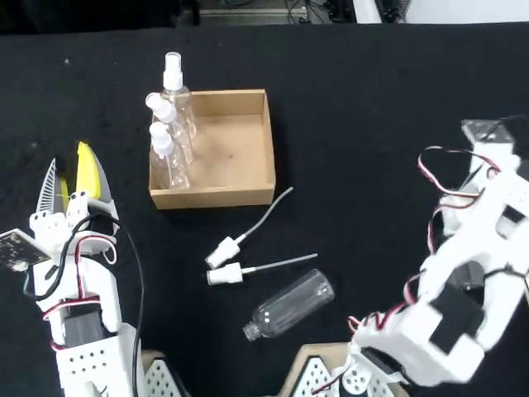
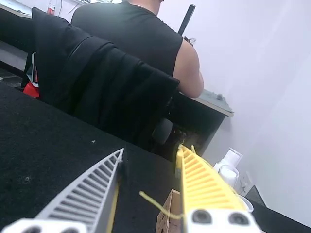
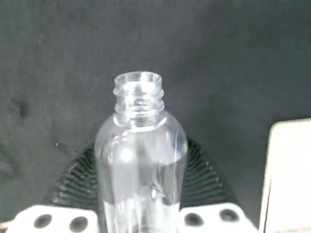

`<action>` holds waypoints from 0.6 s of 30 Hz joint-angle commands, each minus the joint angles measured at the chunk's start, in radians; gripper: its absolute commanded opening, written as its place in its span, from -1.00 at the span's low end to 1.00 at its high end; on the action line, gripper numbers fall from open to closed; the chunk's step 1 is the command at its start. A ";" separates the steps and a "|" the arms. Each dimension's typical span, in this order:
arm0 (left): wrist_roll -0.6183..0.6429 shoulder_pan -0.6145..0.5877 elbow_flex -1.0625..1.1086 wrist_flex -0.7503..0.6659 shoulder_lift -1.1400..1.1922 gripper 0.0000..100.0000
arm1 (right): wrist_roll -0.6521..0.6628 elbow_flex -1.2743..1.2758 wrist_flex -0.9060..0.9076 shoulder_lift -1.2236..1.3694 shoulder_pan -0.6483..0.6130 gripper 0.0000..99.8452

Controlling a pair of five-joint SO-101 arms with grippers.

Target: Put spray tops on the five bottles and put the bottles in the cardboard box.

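A black cloth covers the table [image 1: 380,141] from edge to edge. Past its far edge, in the high view, a narrow grey strip of floor [image 1: 248,11] shows with a few loose cables [image 1: 299,8] lying on it. In the left wrist view a pale, bare wall [image 2: 257,63] rises behind the table, evenly lit. Before it stands a chair [image 2: 163,132] with a black jacket [image 2: 97,87] draped over its back, drawn up to a dark desk [image 2: 209,104] with a light top.
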 commanded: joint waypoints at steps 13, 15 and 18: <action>0.006 -0.008 0.024 -0.020 0.000 -0.70 | -0.629 0.338 -0.189 -0.444 -0.594 -0.98; 0.006 -0.008 0.024 -0.020 0.000 -0.70 | -0.655 0.427 -0.302 -0.506 -0.598 -0.98; 0.006 -0.008 0.024 -0.020 0.000 -0.70 | -0.690 0.602 -0.483 -0.595 -0.597 -0.98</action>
